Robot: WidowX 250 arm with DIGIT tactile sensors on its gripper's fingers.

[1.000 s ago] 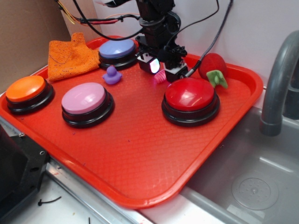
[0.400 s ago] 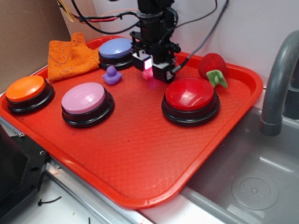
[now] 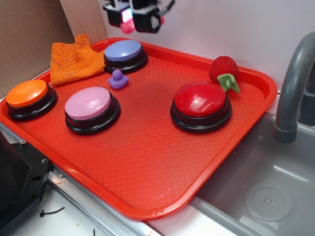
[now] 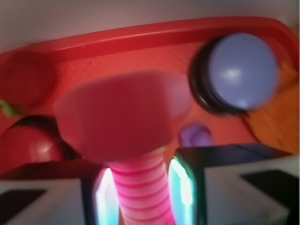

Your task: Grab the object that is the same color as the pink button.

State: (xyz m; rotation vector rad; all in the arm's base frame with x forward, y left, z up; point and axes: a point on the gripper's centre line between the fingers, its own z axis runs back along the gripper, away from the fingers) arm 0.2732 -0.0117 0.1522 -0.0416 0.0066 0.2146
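- Large red plastic tray (image 3: 147, 167): far below the tool, on the counter beside a grey metal sink basin (image 3: 266, 182). Everything listed below except the bolt rests on it.
- Red domed push button on black base (image 3: 201, 104): below and to the right of the tool in the exterior view.
- Glossy light pink domed push button on black base (image 3: 91, 107): below the tool, nearer the camera. It is the colour reference.
- Lavender-blue domed button (image 3: 123, 52): almost directly under the tool.
- Tool (image 3: 129, 18): raised high at the top edge of the exterior view, well clear of the tray; arm above it is cut off, so its pose cannot be read. Wrist view looks down along the jaws, so I judge it roughly vertical.
- Small pink plastic toy bolt, ribbed shaft, thick six-sided head (image 4: 126, 126): clamped between the jaws by the shaft, head hanging beyond them. Narrow grip.
- Risk (judgement): ribbed shaft is slim and smooth plastic; a jolt could twist it loose, and it would drop onto the tray below.
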